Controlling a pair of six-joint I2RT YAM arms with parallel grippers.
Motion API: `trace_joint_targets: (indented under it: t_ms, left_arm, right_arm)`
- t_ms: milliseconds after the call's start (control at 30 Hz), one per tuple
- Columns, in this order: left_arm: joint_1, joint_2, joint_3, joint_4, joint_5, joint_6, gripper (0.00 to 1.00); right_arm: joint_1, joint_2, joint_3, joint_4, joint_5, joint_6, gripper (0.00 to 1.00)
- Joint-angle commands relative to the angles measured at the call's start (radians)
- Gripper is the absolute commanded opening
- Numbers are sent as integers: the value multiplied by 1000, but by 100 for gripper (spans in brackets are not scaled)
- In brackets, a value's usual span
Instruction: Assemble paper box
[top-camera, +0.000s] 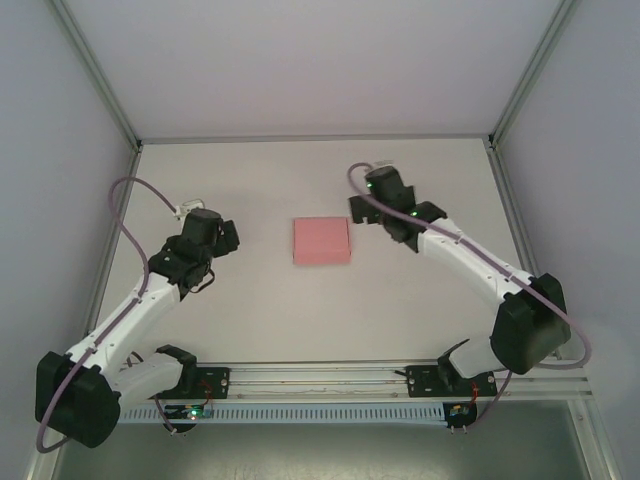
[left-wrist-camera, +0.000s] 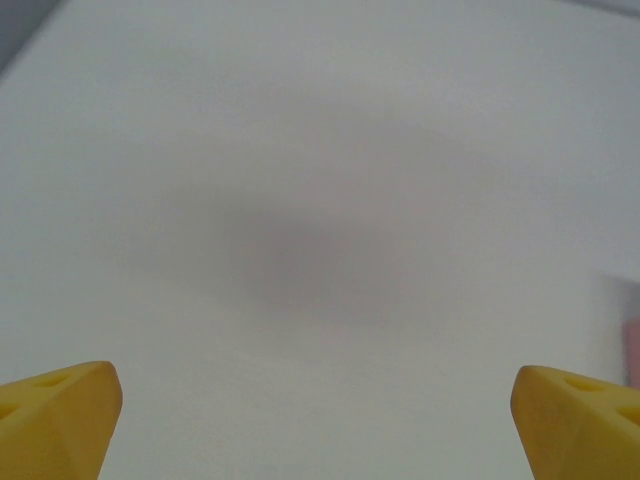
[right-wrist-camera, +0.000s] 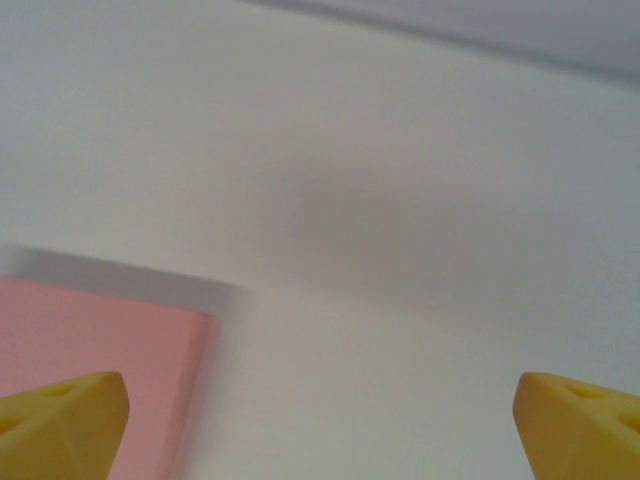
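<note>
The paper box (top-camera: 322, 241), a small squarish pink shape, stands assembled and closed on the table between the two arms. My left gripper (top-camera: 222, 237) hovers to its left, open, its yellow fingertips (left-wrist-camera: 60, 415) wide apart over bare table; a sliver of the pink box (left-wrist-camera: 633, 345) shows at that view's right edge. My right gripper (top-camera: 366, 210) is just right of the box's far corner, open and holding nothing. In the right wrist view the paper box (right-wrist-camera: 95, 335) sits at the lower left beside one yellow fingertip (right-wrist-camera: 62, 425).
The white table (top-camera: 320, 320) is fenced by aluminium rails along the left (top-camera: 110, 255), right (top-camera: 515, 215) and near (top-camera: 320, 375) sides. White walls rise behind and beside it. A purple cable (top-camera: 125, 225) loops off the left arm.
</note>
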Motion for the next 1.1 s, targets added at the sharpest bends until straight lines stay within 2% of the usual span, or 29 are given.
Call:
trace_joint_targets:
  t_ms: [0,67,167,300,400,467,500,600,633,667,700,767,833,867,900,1000,1067]
  left_arm:
    - [59,-23,-94,233,-182,94,100]
    - [106,-17,-165,376,-217,115,100]
    - [172,2,-242,533,-171,131,100]
    - [201,75,-326,742,-128,246,100]
    - [209,144,-345,812,-71,294,100]
    - [210,197,-359,877,-18,303,100]
    - [211,226,-364,915,11,311,100]
    - [214,281,-334,950,87,360,100]
    - [216,296,-329,972,110,379,100]
    - [220,316,-331,1012,130,399,100]
    - [224,333,-325,1028,142,424,100]
    - [237,392,-341,1124,203,473,100]
    - [265,562,-382,1382,231,459,100]
    - [267,566,-379,1429,213,455,100]
    - [277,487,-344,1208,242,426,100]
    - [282,542,-355,1320,241,434,100]
    - [282,515,-333,1218,225,421,100]
  right_arm:
    - [-126,-18,-94,-81,14,218,98]
    - [-207,-68,-201,49,-14,200,98]
    - [-288,-148,-369,279,-21,107,98]
    - [-300,-231,-565,619,21,-76,98]
    - [-313,-248,-597,694,-54,-179,98]
    - [-315,-238,-646,807,-70,-233,98]
    - [-317,-226,-691,901,-70,-264,98]
    - [-327,-139,-866,1339,-107,-368,98]
    - [-334,-97,-919,1511,-113,-351,98]
    - [-346,-71,-942,1587,-128,-334,98]
    - [-358,-46,-946,1606,-139,-325,98]
    - [-396,20,-918,1608,-241,-314,98]
    - [-420,104,-865,1615,-307,-297,98]
    - [-442,83,-840,1525,-314,-273,98]
    - [-466,53,-787,1383,-324,-252,98]
    - [-472,91,-817,1513,-332,-236,98]
    - [-472,62,-800,1425,-333,-246,98]
